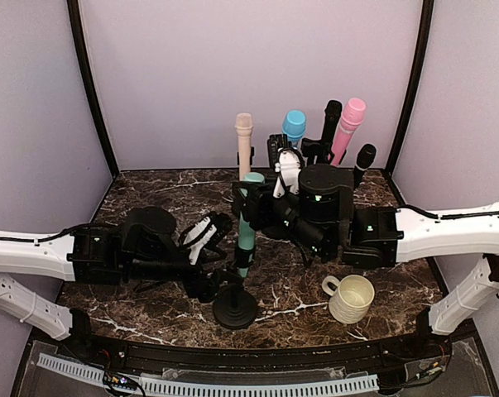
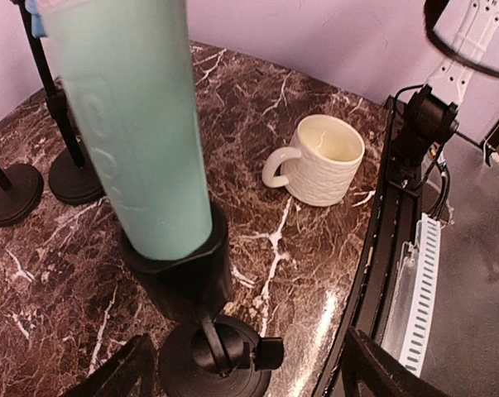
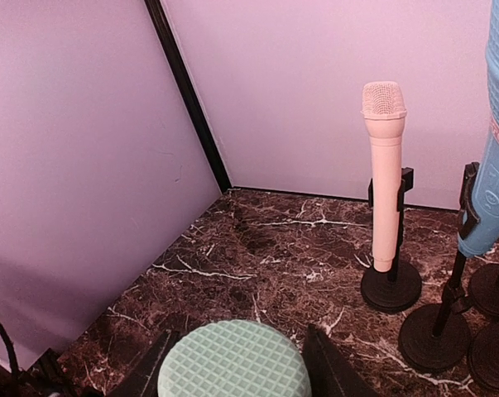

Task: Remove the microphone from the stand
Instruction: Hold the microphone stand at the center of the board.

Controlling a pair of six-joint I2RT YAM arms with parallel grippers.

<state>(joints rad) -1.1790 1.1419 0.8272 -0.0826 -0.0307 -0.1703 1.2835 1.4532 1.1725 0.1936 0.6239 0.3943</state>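
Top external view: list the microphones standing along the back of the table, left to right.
cream microphone → blue microphone → tall black microphone → pink microphone → short black microphone

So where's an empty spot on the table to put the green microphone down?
The back-left corner is bare marble, between the left wall and the beige microphone. A smaller gap lies up front between the stand base under the teal microphone and the white mug. The back right is crowded with microphones on stands.
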